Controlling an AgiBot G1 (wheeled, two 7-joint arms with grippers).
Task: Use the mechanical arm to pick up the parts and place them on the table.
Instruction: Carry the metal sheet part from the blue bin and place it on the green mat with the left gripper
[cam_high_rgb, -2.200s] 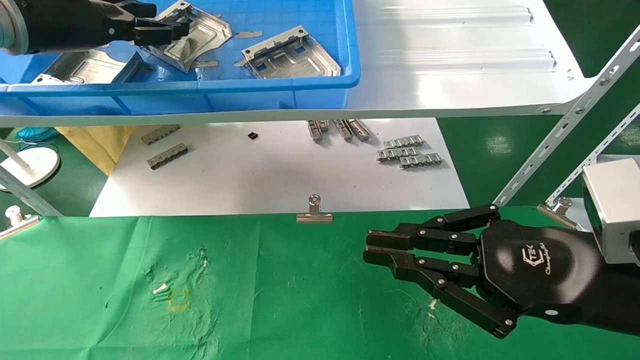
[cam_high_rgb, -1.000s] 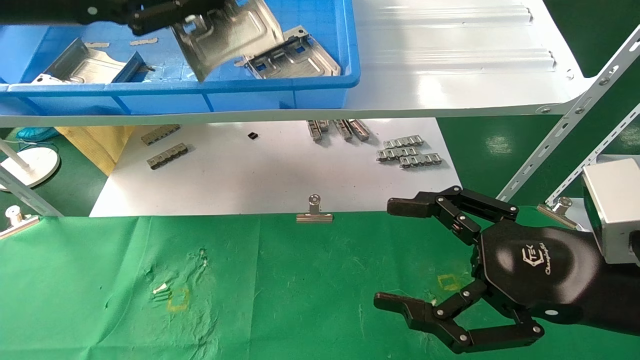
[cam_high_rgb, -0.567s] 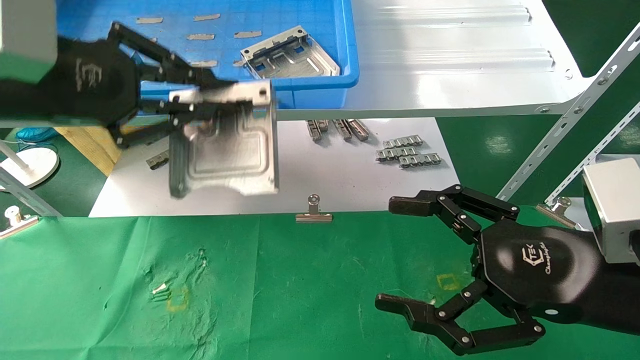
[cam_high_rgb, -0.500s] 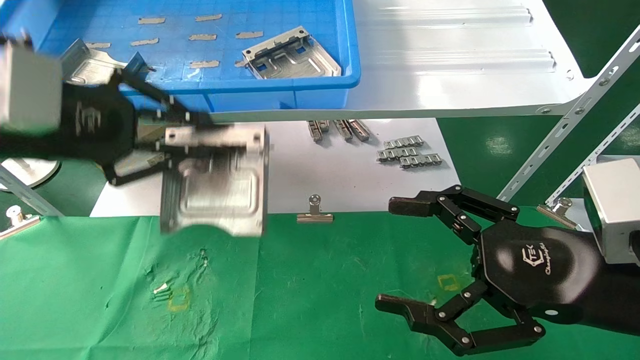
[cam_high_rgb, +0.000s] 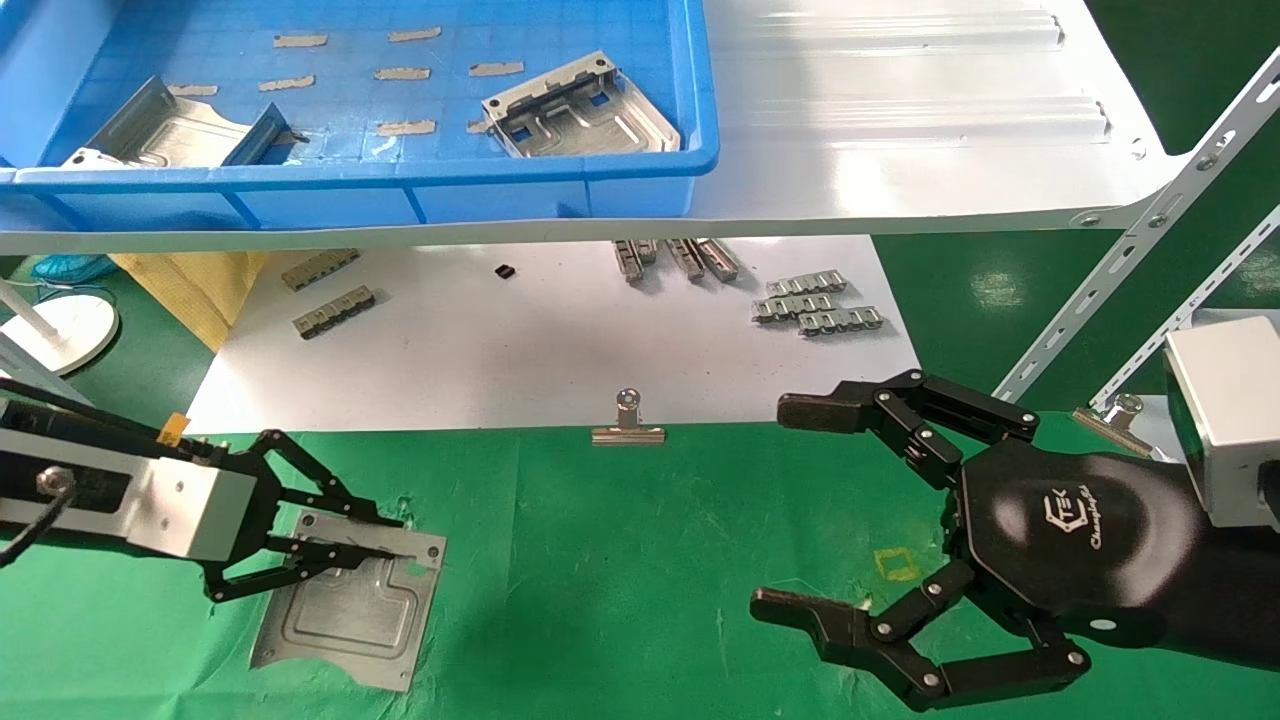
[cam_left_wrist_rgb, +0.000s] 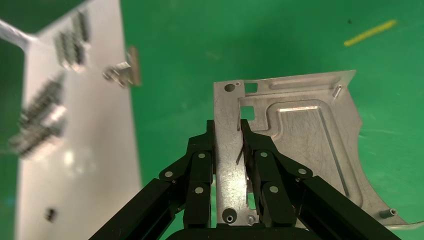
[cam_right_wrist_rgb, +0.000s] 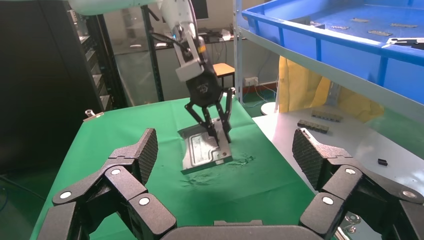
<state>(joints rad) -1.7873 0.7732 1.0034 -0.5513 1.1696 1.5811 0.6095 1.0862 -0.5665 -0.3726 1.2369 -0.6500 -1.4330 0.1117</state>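
Left wrist view: left gripper (cam_left_wrist_rgb: 229, 150) pinches part (cam_left_wrist_rgb: 295, 145).

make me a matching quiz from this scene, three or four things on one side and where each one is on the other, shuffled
Things:
1. held part
2. left gripper
3. right gripper
4. part with square holes

Places or states:
A. in the blue bin
B. open, empty, above the green cloth
C. low at the cloth, still gripped
D. shut on a plate's flanged edge

Pairs: 1-C, 2-D, 3-B, 4-A
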